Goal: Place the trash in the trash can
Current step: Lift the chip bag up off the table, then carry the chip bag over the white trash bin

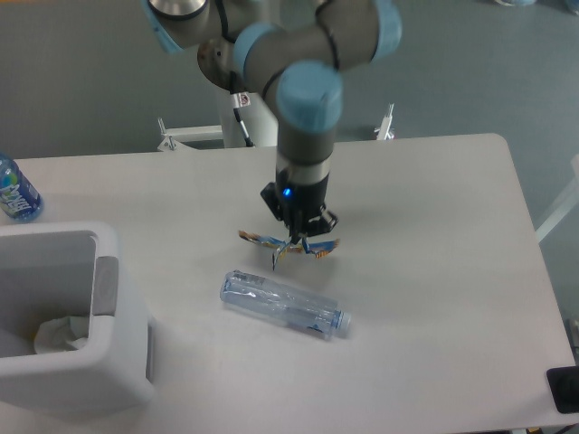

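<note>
The worktop (434, 235) carries the bin (81, 344) at its left edge and the crushed bottle (282, 304) lying mid-surface. Above the bottle, the pincer (298, 237) is clamped on the wrapper (288, 245), which hangs clear of the surface. This looks like the carry step: next it should travel left over the bin's opening and release.

A: Table surface?
B: The pale grey matt tabletop (434, 235) looks smooth, faintly reflective.

A: Bin?
B: The boxy white plastic trash can (68, 362) is smooth, semi-gloss, with a duller grey rim strip (106, 285).

A: Trash items?
B: The crushed clear plastic bottle (285, 305) is glossy and creased; the crumpled blue-and-orange snack wrapper (288, 245) looks like thin, shiny film.
</note>
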Controlling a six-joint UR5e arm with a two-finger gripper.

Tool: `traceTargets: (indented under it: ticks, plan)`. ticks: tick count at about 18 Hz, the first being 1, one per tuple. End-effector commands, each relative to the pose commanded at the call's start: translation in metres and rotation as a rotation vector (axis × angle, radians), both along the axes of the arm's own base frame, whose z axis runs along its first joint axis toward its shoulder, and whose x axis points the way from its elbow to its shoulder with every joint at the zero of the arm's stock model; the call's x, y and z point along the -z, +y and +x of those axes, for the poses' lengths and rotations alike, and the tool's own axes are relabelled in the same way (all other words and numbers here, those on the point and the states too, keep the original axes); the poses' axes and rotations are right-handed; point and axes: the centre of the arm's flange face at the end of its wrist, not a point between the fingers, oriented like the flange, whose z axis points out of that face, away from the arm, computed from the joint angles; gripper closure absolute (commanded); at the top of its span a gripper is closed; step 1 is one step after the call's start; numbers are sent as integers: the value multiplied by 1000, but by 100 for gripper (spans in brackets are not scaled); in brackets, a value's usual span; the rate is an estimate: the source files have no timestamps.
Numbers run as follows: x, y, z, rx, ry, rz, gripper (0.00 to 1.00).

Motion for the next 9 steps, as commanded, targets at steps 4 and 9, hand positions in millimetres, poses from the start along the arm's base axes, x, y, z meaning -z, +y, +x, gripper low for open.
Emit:
traceTargets:
  ticks: [4, 9]
  plan:
    - [-81, -4, -16, -274, -157, 235, 100]
    - [-152, 25, -12, -440, -281, 365, 100]
